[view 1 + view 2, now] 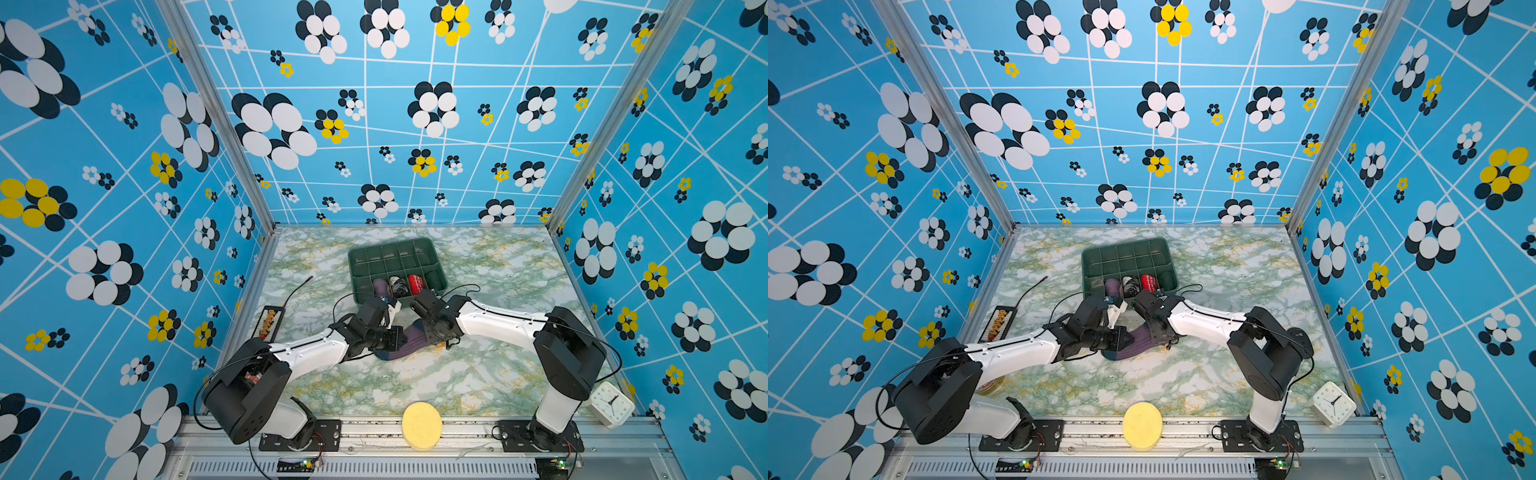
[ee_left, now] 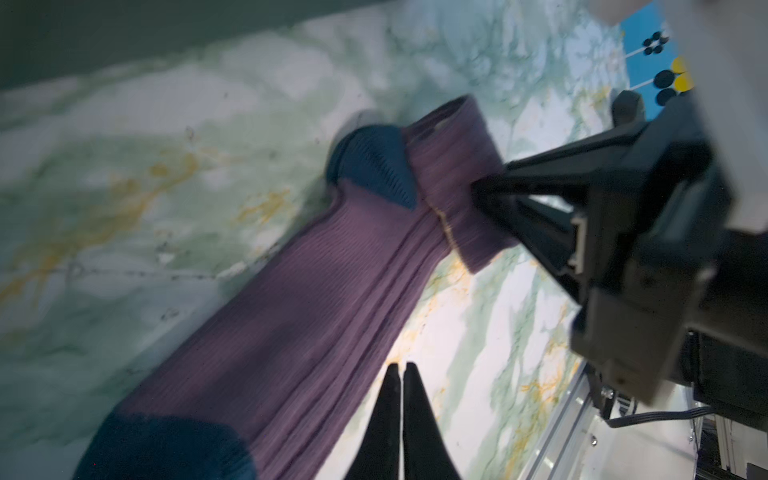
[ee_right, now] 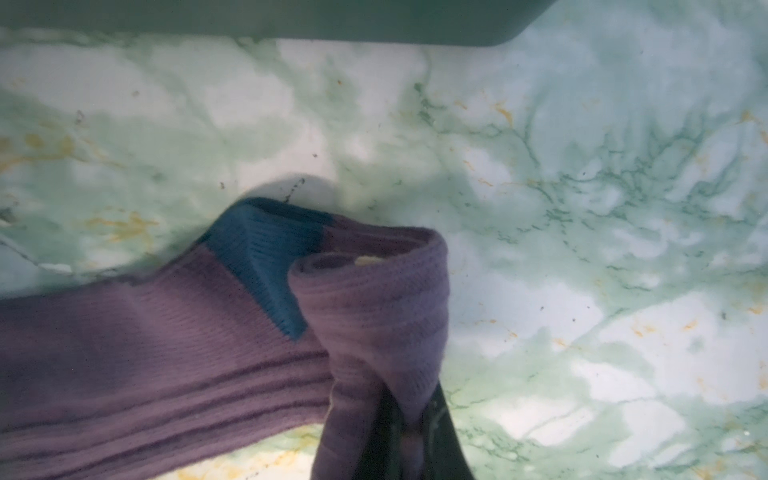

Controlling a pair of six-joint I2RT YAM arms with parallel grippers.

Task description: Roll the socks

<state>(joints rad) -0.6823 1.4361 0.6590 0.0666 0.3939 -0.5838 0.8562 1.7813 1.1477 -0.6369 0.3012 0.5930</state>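
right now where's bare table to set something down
Bare marble lies between the socks and the yellow sponge, and from the green tray to the right wall. Crowded: the strip between tray and socks, where the left arm and right arm meet.

Robot arms: two, namely one left arm and one right arm.
Green divided tray: one.
Rolled bundles in the tray: three, namely one purple bundle, one black-and-white bundle and one red bundle.
Socks on the worktop: one purple stack with dark blue patches; how many layers it has cannot be told.
Round yellow sponge: one.
White clock: one.
Bead frame: one.
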